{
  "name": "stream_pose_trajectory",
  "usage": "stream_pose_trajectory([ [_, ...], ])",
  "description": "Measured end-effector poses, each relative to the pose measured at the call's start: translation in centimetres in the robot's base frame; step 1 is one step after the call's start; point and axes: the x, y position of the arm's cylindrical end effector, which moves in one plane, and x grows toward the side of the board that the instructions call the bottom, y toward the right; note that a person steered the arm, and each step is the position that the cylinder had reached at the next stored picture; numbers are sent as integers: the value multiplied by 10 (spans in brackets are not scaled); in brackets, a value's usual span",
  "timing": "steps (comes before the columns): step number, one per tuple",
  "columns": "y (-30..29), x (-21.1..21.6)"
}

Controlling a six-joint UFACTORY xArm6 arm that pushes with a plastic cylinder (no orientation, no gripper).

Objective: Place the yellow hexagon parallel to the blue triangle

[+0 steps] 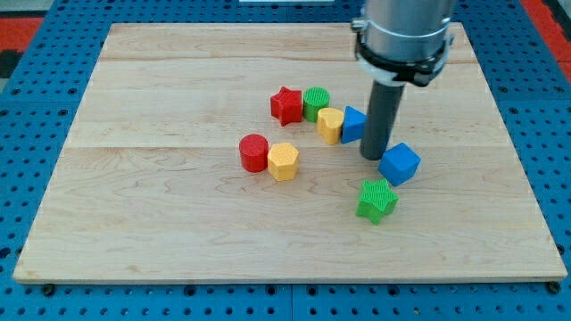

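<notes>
The yellow hexagon (283,161) lies near the board's middle, touching a red cylinder (254,152) on its left. The blue triangle (353,124) lies to the upper right of it, touching a yellow heart-shaped block (331,126) on its left. My tip (374,156) is down on the board just right of and below the blue triangle, and just left of a blue cube (400,164). The rod hides part of the blue triangle's right side.
A red star (286,104) and a green cylinder (316,102) sit together above the yellow heart. A green star (376,200) lies below the blue cube. The wooden board (134,196) rests on a blue pegboard surface.
</notes>
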Motion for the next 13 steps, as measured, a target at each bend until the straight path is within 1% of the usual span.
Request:
stream_pose_trajectory([
  [1, 46, 6],
  [2, 73, 39],
  [3, 66, 44],
  [4, 69, 39],
  [5, 72, -9],
  [6, 66, -48],
  [7, 26, -68],
  [9, -60, -25],
  [10, -76, -21],
  [11, -106, 17],
  [12, -114, 39],
  [13, -114, 47],
])
